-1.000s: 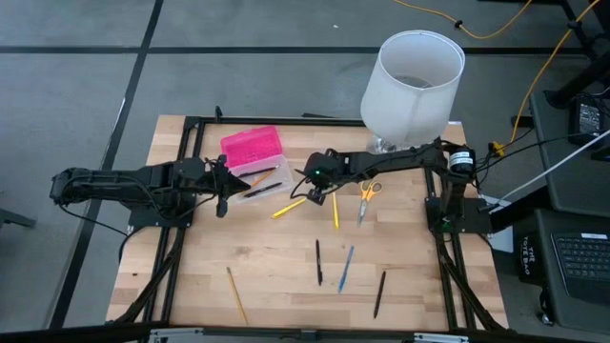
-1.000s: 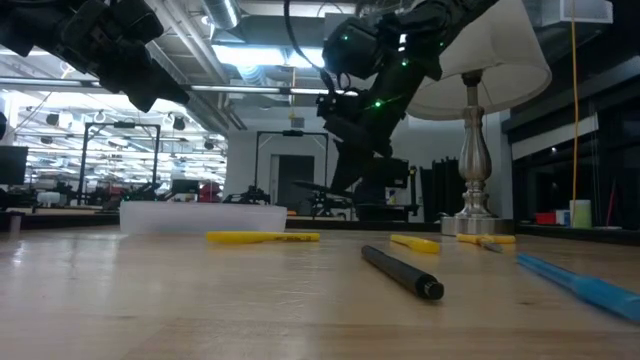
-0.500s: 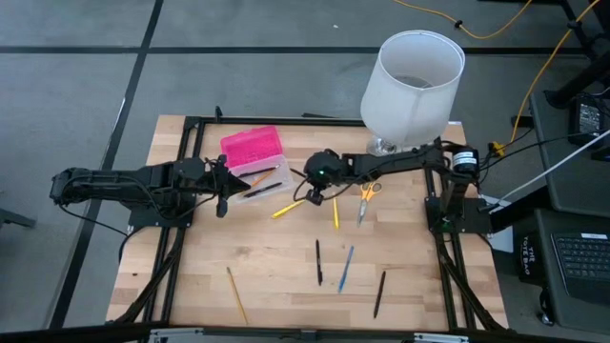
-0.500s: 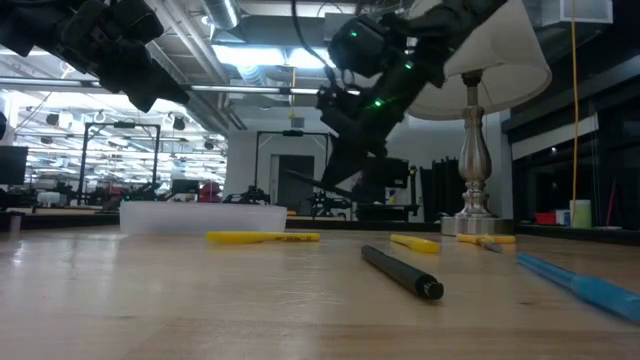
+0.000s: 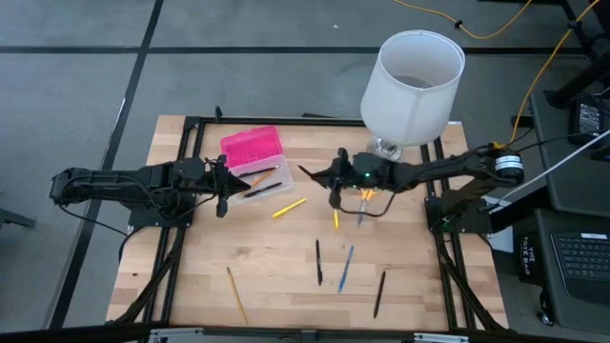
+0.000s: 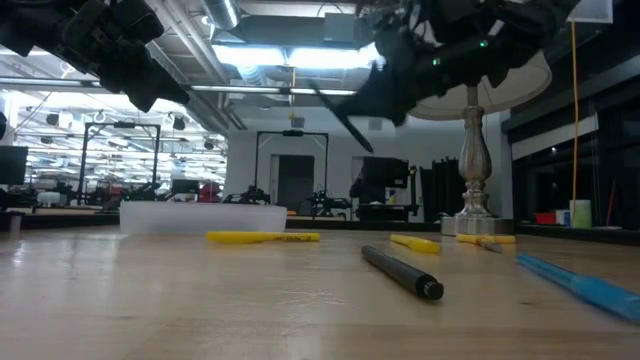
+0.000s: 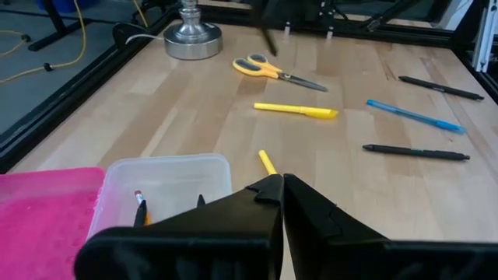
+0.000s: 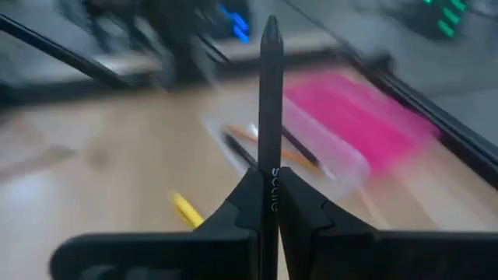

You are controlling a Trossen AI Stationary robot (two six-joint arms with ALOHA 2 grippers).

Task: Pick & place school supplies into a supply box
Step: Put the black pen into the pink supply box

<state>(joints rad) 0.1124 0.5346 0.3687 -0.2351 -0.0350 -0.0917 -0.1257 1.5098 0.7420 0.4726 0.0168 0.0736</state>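
Note:
The supply box has a pink lid [image 5: 251, 146] and a clear base [image 5: 264, 177] that holds a few pencils; it sits at the far left of the table. My left gripper [image 5: 232, 185] hovers shut beside the base, its tips [image 7: 277, 185] empty. My right gripper [image 5: 332, 180] is right of the box, above the table, and shut on a black pen [image 5: 310, 173]. A yellow pen [image 5: 289, 207], another yellow one [image 5: 335, 218] and yellow-handled scissors [image 5: 363, 198] lie flat on the wood under and near it. My right gripper pinches the black pen between its two fingers [image 8: 250, 204], at the printed part of the barrel [image 8: 270, 180]. The pen runs along the fingers and sticks out well past their tips toward the box. It is lifted clear of the table, slanting upward.
A lamp with a big white shade [image 5: 412, 84] stands at the far right, its metal foot [image 7: 191, 39] on the table. A black pen [image 5: 318, 262], a blue pen [image 5: 346, 269], another black pen [image 5: 379, 293] and a yellow pencil [image 5: 236, 295] lie toward the near edge.
My right gripper has drawn back toward the table's right edge and risen a little, tipping from pointing down to nearly level. The black pen stayed in its fingers and swung up with it, so it now points toward the box.

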